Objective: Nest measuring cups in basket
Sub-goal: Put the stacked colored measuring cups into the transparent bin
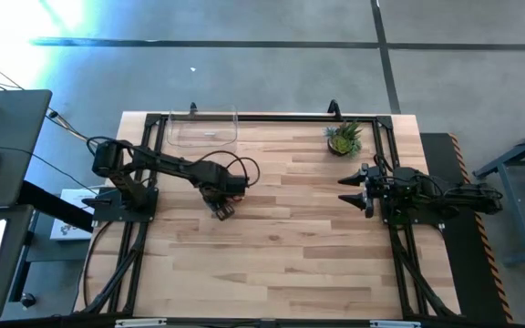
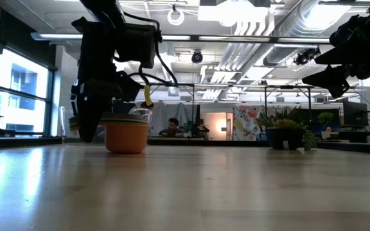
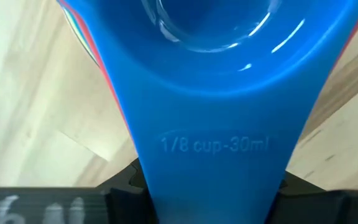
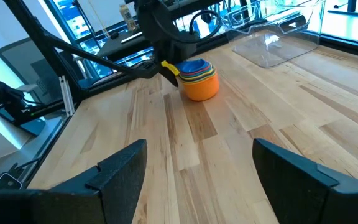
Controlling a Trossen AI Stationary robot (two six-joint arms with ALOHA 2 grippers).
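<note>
- Several small plastic scoop-shaped measuring cups (image 4: 199, 79) are sitting nested in one stack on the pale wooden plank table (image 1: 290, 246), an orange cup outermost and a blue cup (image 3: 222, 74) innermost; the stack is lying toward nine o'clock of the table centre in the high view, mostly hidden there under the left arm.
- Left gripper (image 1: 221, 209) is closing its dark fingers on the flat handle of the blue cup, as the left wrist view shows, with the cup body still seated in the stack on the table.
- Clear see-through rectangular plastic basket (image 1: 202, 129) is standing near the far edge, around twelve o'clock from the stack and well apart from it.
- Judging the step: the stack is waiting to be carried into the basket, and holding only the innermost handle may be lifting that one cup alone; a grip taking in the lower handles, or a level, slow lift, would likely be keeping the nest together.
- Right gripper (image 1: 354, 190) is waiting at three o'clock, fingers spread apart and empty, beside a small potted green plant (image 1: 344, 138).
- Raised lettering on the blue handle is reading "1/8 cup-30ml" (image 3: 215, 145).
</note>
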